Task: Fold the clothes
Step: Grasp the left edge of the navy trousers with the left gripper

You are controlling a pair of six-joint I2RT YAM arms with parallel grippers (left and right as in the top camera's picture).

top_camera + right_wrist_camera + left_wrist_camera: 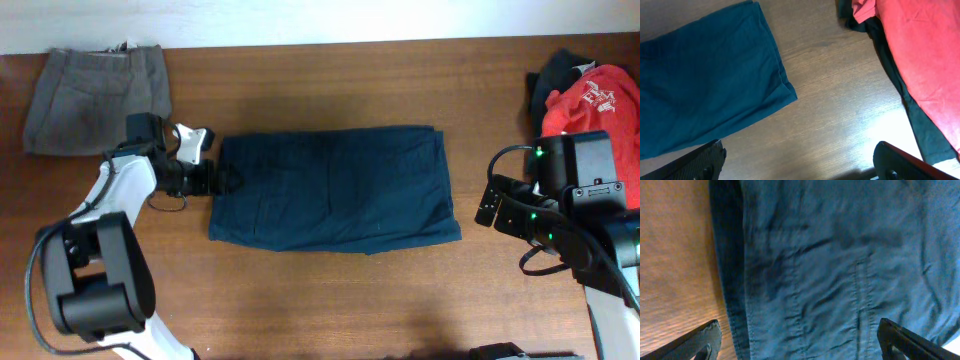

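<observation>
Left gripper point(225, 180) sitting wide open and empty at the left edge of the navy shorts point(335, 190). Risk I'm seeing: pinching only the top layer there, leaving the fold dragging and bunching. Shorts lying flat in the middle of the bench point(330, 300), long axis running left-right; can't tell which end is the waist. Right gripper point(488, 203) hanging fully open, empty, clear of the right edge.

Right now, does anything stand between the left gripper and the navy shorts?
Nothing visible does. The open left gripper is at the left edge of the navy shorts, only cloth and table beneath it. The grey shorts lie apart at the far left corner, the red T-shirt far right.
</observation>
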